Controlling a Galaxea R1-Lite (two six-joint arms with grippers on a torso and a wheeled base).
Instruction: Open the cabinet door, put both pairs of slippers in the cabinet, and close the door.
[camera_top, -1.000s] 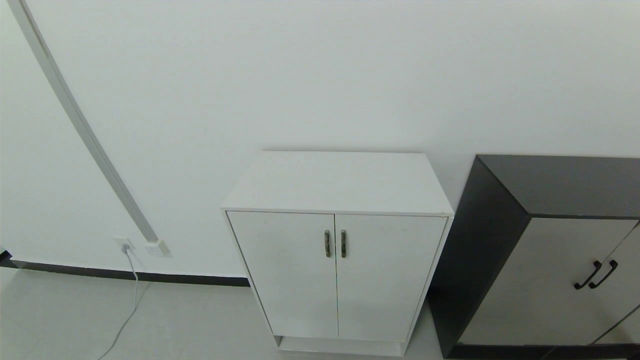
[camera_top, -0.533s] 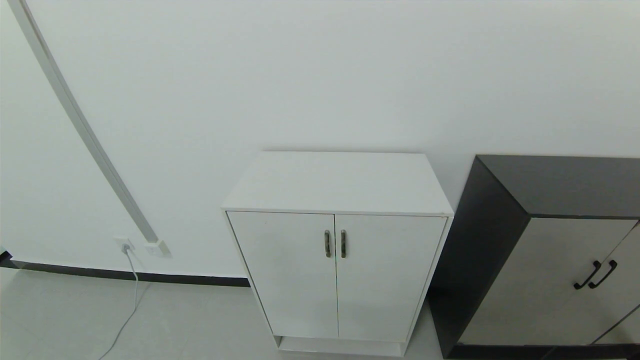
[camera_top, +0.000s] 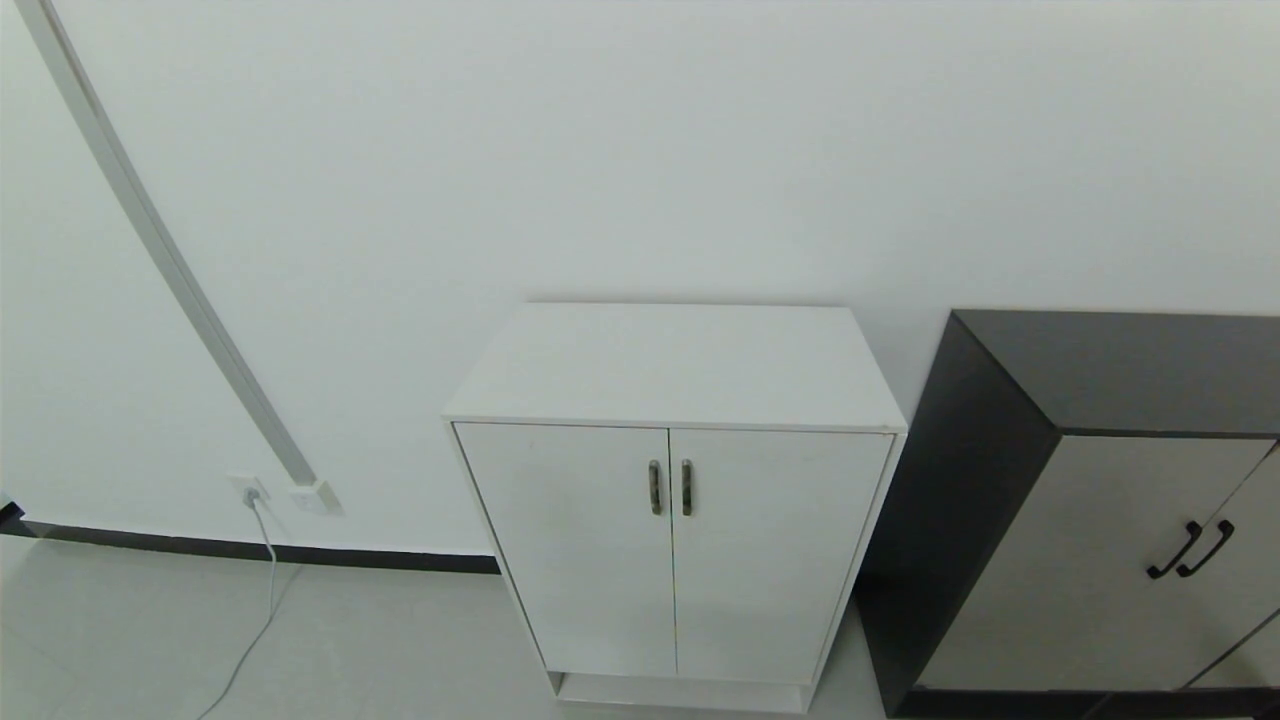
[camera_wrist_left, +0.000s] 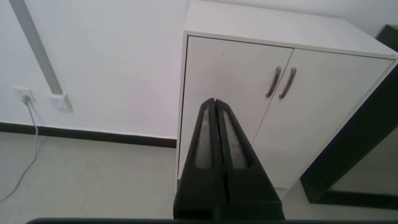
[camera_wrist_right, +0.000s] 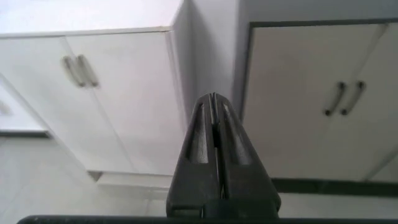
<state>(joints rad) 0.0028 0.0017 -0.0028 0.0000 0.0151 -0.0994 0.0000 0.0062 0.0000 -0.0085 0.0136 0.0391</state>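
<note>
Against the white wall (camera_top: 640, 150), the white cabinet (camera_top: 675, 365) stands with both doors (camera_top: 570, 550) shut flush, two dark handles (camera_top: 655, 487) side by side at the middle seam. Just beside it, on the robot's right, stands a black cabinet (camera_top: 960, 500) with pale doors that look shut too, though its far edge is cut off. Low on the wall to the left sits a socket (camera_top: 248, 490) with a grey cable (camera_top: 262, 590) trailing to the floor (camera_top: 380, 640). The left gripper (camera_wrist_left: 215, 102) hangs before the white cabinet, apart from it, its two fingers (camera_wrist_left: 205, 143) pressed together on nothing; the right gripper (camera_wrist_right: 213, 96) is likewise closed and empty, pointed at the gap between the two cabinets
</note>
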